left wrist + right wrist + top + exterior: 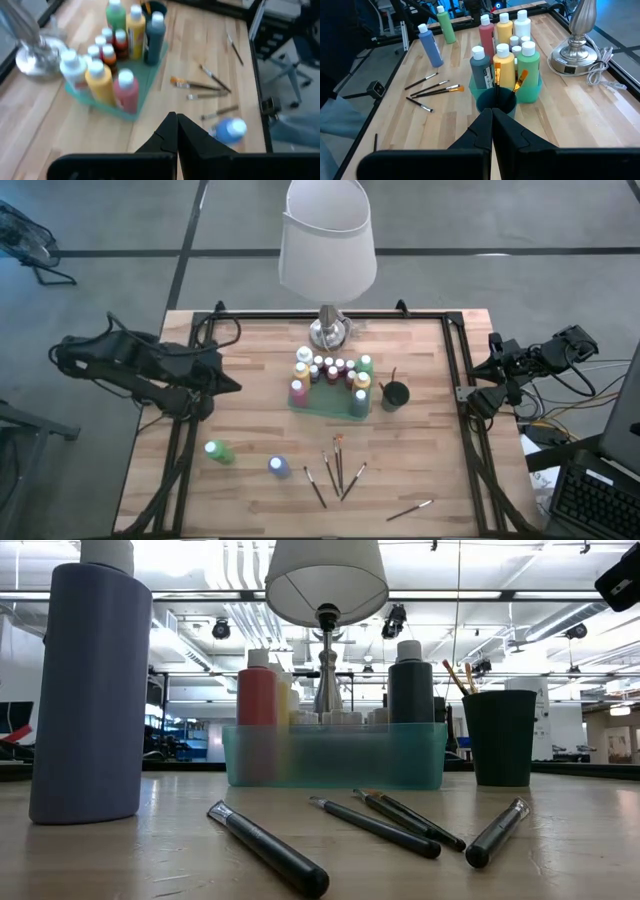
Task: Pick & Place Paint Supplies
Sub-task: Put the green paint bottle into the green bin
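Paint bottles (330, 372) mostly stand packed upright in a teal tray (325, 407) at the table's middle, just in front of the lamp (327, 330); grouping them there looks like the sorting goal. Two bottles remain outside: a green one (218, 451) and a blue one (279, 467), both upright near the front left, well apart from the tray. Several brushes (336, 470) lie loose on the wood in front of the tray, one more (410, 509) farther right; two brushes already stand bristles-up in a black cup (395, 394) just beside the tray's right end. Left gripper (176, 131) hangs at the left edge of the table, fingers pressed together, holding nothing. Right gripper (492, 125) waits at the right edge, likewise closed and empty. Judgement: the loose bottles have free approach; the lamp shade is behind the tray's back row and leaves room for a placement from above.
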You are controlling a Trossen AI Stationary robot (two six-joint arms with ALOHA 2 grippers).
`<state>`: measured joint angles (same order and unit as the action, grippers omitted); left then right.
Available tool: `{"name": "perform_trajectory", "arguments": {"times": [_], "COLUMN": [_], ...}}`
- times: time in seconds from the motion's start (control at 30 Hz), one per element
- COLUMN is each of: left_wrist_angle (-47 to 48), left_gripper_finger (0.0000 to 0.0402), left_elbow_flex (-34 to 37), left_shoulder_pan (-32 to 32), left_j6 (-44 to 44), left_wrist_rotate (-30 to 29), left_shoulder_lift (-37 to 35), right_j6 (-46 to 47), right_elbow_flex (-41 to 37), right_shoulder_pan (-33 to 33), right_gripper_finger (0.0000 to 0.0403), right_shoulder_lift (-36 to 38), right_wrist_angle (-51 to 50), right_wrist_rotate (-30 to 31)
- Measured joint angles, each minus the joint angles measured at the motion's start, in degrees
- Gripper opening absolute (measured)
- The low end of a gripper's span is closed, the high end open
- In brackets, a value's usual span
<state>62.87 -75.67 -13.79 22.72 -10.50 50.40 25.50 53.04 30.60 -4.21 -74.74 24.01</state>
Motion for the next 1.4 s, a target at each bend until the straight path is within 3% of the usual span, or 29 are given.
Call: {"name": "perform_trajectory", "arguments": {"times": [0.33,0.53,0.73,0.93,1.13,1.4], "left_wrist_angle": [26.3,26.7,27.1,27.2,27.2,27.2], "left_gripper_finger": [0.0000,0.0000,0.0000,0.0000,0.0008,0.0046], "left_elbow_flex": [-18.3,-21.7,-21.3,-18.9,-12.4,-2.4], "left_shoulder_pan": [-6.2,-8.5,-12.0,-18.6,-24.1,-24.7], "left_j6": [10.0,9.5,12.4,23.6,35.2,45.1], "left_wrist_rotate": [-0.1,0.5,4.0,4.5,5.0,9.0], "left_shoulder_lift": [7.9,12.6,16.8,17.5,15.9,13.7], "right_j6": [0.0,0.0,0.0,0.0,0.0,0.0], "right_elbow_flex": [0.0,0.0,0.0,0.0,0.0,0.0], "right_shoulder_pan": [0.0,0.0,0.0,0.0,0.0,0.0], "right_gripper_finger": [0.0008,0.0008,0.0008,0.0008,0.0008,0.0008], "right_shoulder_lift": [0.0,0.0,0.0,0.0,0.0,0.0], "right_wrist_angle": [0.0,0.0,0.0,0.0,0.0,0.0], "right_wrist_rotate": [0.0,0.0,0.0,0.0,0.0,0.0]}}
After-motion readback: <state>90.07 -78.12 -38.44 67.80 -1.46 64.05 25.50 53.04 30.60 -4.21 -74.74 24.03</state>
